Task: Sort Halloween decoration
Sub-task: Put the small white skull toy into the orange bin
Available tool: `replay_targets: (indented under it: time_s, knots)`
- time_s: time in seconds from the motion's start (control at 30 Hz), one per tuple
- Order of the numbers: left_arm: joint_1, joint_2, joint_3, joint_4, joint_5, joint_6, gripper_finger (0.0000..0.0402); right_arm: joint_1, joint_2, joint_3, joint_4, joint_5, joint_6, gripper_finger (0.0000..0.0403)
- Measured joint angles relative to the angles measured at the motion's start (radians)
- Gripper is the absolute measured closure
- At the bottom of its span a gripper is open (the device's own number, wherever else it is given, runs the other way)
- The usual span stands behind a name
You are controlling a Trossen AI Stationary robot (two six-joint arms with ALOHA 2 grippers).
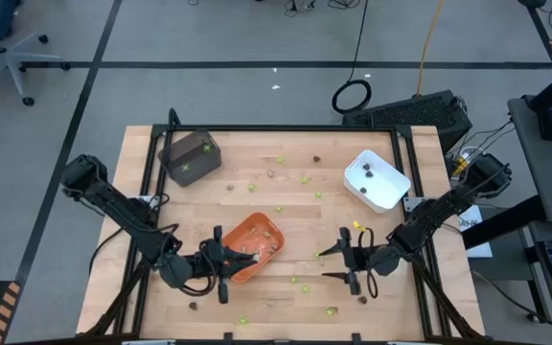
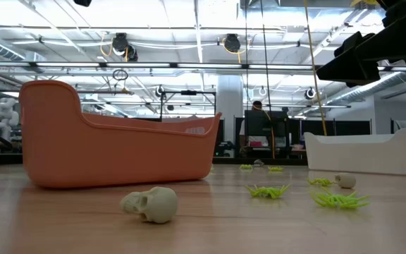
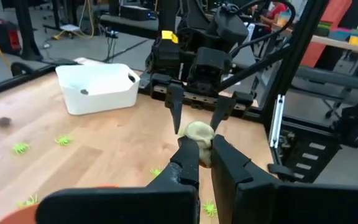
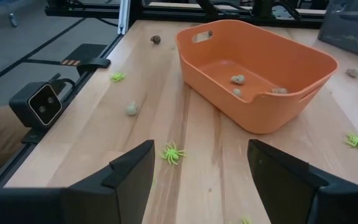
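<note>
The Halloween decoration lies scattered over the wooden table: lime-green spiders (image 4: pixel 171 152), tan-grey skulls (image 2: pixel 150 204) and dark brown pieces (image 4: pixel 156 39). A few tan-grey pieces (image 4: pixel 237 79) lie inside the orange tray (image 1: pixel 255 244). My left gripper (image 1: pixel 247 257) hangs over that tray's near left rim, shut on a tan-grey skull (image 3: pixel 199 134). My right gripper (image 1: pixel 329 265) stands open to the tray's right, above the table, with nothing between its fingers (image 4: pixel 135 171). My left gripper pinches the tan-grey skull's lower part (image 3: pixel 201 149) between its two fingertips (image 3: pixel 188 152). The fingers lie nearly level and point toward the table's right side. The skull sits at their free ends, lifted clear of table and tray.
A white tray (image 1: pixel 377 180) with dark pieces stands at the far right, and a dark grey tray (image 1: pixel 190 156) at the far left. A small camera block (image 4: pixel 42 102) sits at the table's near edge. A black frame runs around the table's edges.
</note>
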Motion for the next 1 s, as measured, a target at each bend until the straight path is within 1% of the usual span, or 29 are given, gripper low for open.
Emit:
replay_targets:
  time_s: [0.13, 0.2, 0.33, 0.5, 0.63, 0.8, 0.9, 1.0]
  knots:
    - [0.000, 0.000, 0.000, -0.032, -0.002, 0.001, 0.0391, 0.000, 0.000, 0.000, 0.000, 0.000, 0.007, 0.0161]
    - [0.000, 0.000, 0.000, -0.079, -0.018, 0.001, 0.0391, 0.000, 0.000, 0.000, 0.000, 0.000, 0.005, 0.0161]
    - [0.009, 0.000, 0.000, -0.201, -0.087, -0.005, 0.0391, -0.001, 0.000, 0.000, 0.000, 0.000, -0.010, 0.0161]
    - [0.047, 0.002, -0.001, -0.300, -0.096, -0.008, 0.0391, -0.008, 0.000, 0.000, 0.000, 0.001, -0.001, 0.0161]
    - [0.084, 0.039, -0.004, -0.318, -0.092, -0.028, 0.0391, -0.008, 0.000, 0.000, 0.000, 0.000, -0.001, 0.0161]
    - [0.120, 0.105, -0.003, -0.310, -0.050, -0.035, 0.0391, -0.008, 0.000, 0.000, -0.006, 0.000, 0.006, 0.0161]
    - [0.138, 0.133, -0.003, -0.306, -0.050, -0.074, 0.0386, -0.008, -0.001, 0.000, -0.063, -0.001, 0.046, 0.0161]
    - [0.150, 0.148, -0.003, -0.310, -0.030, -0.132, 0.0367, -0.008, -0.001, 0.000, -0.131, 0.000, 0.100, 0.0161]
